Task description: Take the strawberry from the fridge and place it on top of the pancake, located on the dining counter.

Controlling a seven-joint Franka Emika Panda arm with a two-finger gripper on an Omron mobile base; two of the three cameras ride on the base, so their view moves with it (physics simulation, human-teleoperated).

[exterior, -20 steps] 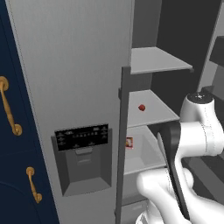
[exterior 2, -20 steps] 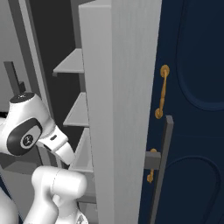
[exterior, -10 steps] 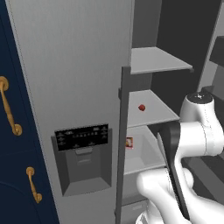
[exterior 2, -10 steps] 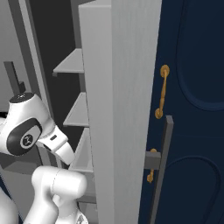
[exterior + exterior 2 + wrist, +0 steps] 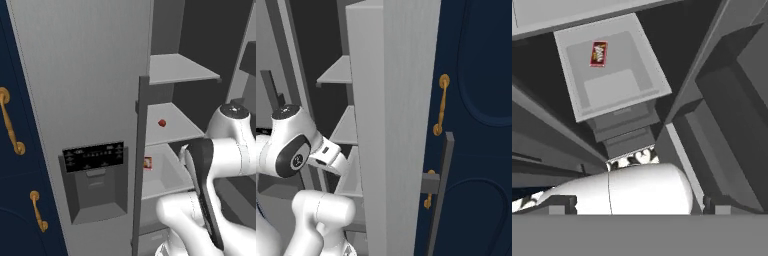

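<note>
Left base view has the fridge (image 5: 80, 75) with its dispenser door shut, the other door open and the inside exposed on the right; the strawberry (image 5: 162, 123) sits on the middle grey shelf (image 5: 172, 127), near the shelf's left edge, nothing touching it. One shelf down, a red-and-white packet (image 5: 148, 162) lies in the shallow tray (image 5: 170, 175); hand view looks onto that same packet (image 5: 598, 54) in the tray (image 5: 647, 65), so I'm aimed a level too low for the fruit. Gripper (image 5: 640, 205): finger tips barely clear the bottom of the hand view, far apart at either side, so jaws spread fully wide with nothing between them. Step in hand: reach into the fridge, pick not started. The arm's forearm (image 5: 205, 190) is folded up close in front of the open compartment, right of the door edge, well short of the strawberry. Next move as I judge it: raise and pitch the hand until the strawberry comes into the hand view, then come in over the middle shelf, staying clear of the door edge on the left and the upper shelf (image 5: 180, 70) above. Fruit is tiny against the jaws, so centering matters; it could roll off if nudged. Right base view is mostly door (image 5: 391, 125) and navy cabinet (image 5: 476, 100); I can't really judge clearance from there. Versus the earlier frames: arm shifted slightly, fruit and packet both in the same spots, jaws unchanged.
</note>
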